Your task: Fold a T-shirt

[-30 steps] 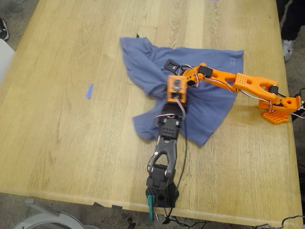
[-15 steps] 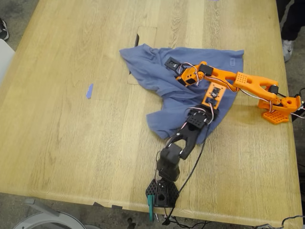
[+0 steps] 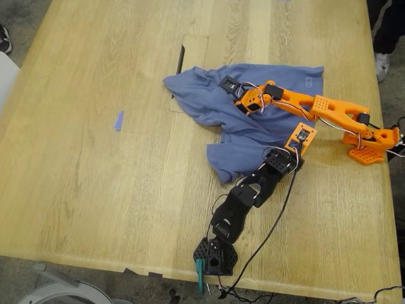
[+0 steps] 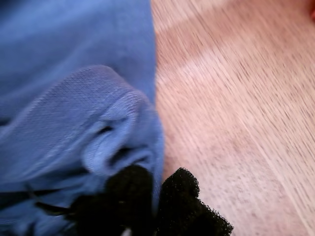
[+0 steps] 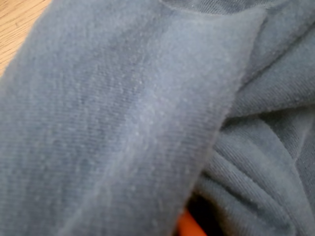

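Vs 1 s ago, the black arm has swung from frame centre toward lower right in the exterior view, and the first gripper point(image 3: 301, 140) has gone with it, now at the T-shirt point(image 3: 202, 95)'s lower-right edge. The cloth came along: its lower lobe, which reached down-left of centre before, is bunched further right, and the shirt's left edge has pulled slightly right, baring more of the dark slot point(image 3: 180, 60) in the table point(image 3: 95, 190). The orange arm, the second gripper point(image 3: 234, 87) and the blue tape scrap point(image 3: 118, 120) at frame left haven't moved.

The shirt lies rumpled, centre to upper right of the exterior view, print not visible. The first gripper sits at its lower-right margin, just beside bare wood. The second gripper rests on the cloth near the shirt's upper middle, w/ the orange arm stretched over the fabric from the frame's right edge.

The first wrist view gives what the exterior can't: the first gripper point(image 4: 157, 196)'s fuzzy black pads point(image 4: 125, 189) closed on a folded hem of the T-shirt point(image 4: 74, 73), w/ blurred table point(image 4: 236, 98) alongside. The second wrist view is nearly all T-shirt point(image 5: 123, 123) folds plus a sliver of orange at the bottom edge; can't tell there, or in the exterior view, whether the second gripper's jaws are apart or together.
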You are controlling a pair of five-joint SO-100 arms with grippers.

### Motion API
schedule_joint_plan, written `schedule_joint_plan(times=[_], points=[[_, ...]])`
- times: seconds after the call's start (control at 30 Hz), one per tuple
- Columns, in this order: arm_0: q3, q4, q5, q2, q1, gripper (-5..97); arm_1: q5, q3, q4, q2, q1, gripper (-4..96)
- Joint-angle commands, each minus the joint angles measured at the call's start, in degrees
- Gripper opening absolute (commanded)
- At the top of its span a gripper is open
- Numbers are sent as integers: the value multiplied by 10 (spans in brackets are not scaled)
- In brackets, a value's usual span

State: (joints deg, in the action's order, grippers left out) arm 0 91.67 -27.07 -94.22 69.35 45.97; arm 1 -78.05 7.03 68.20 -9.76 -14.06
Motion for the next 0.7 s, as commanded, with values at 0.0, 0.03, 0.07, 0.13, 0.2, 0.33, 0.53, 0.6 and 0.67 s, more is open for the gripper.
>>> schedule_joint_plan(times=[0.0, 0.03, 0.07, 0.13, 0.2, 0.33, 0.53, 0.6, 0.67], points=[[-13, -2, -4, 0, 16, 169, 4, 4, 7, -19, -39, -2], [-11, -2, -2, -2, 5, 216, 4, 4, 8, -20, -39, -2], [-10, -2, -1, -4, -5, 266, 4, 4, 11, -22, -39, -2], [-11, -2, 2, -3, -22, 388, 4, 4, 14, -25, -38, -2], [-14, -5, 4, 7, -33, 491, 4, 4, 19, -27, -37, -2], [-40, -60, 6, 37, -35, 599, 4, 4, 25, -33, -35, -2], [-150, -199, 7, 56, -28, 642, 4, 4, 34, -39, -32, -2], [-187, -228, 9, 52, -27, 643, 4, 4, 37, -40, -30, -2], [-205, -237, 16, 41, -33, 646, 4, 4, 39, -40, -27, -2]])
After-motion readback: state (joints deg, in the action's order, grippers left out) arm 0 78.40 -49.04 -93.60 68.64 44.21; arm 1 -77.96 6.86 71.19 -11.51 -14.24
